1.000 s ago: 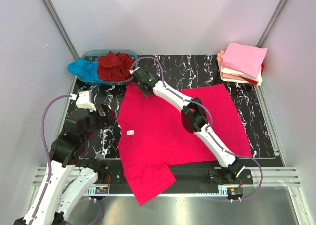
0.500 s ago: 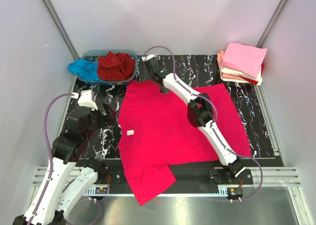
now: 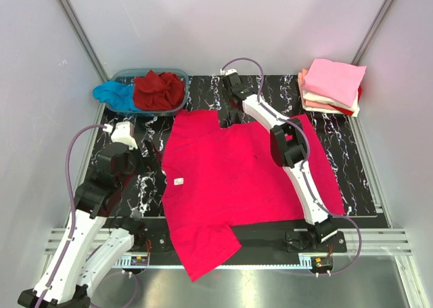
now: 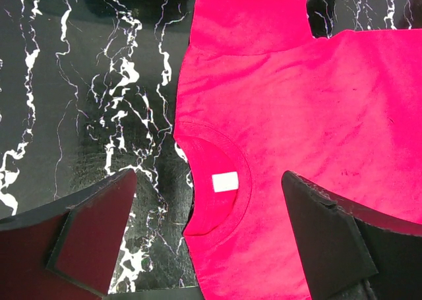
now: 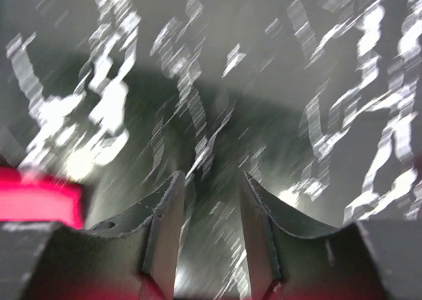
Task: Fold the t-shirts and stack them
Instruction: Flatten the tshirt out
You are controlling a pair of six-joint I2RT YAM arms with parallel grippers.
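Right hand (image 5: 211,179) has let go of red t-shirt (image 3: 230,172), jaws parted, empty.

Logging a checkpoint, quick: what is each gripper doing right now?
Left gripper: wide open, empty, above the table just left of the red t-shirt.
Right gripper: partly open, empty.

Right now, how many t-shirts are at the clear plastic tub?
2. A dark red t-shirt lies bunched inside the tub, and a turquoise t-shirt hangs over its left rim. Others may be hidden beneath them.
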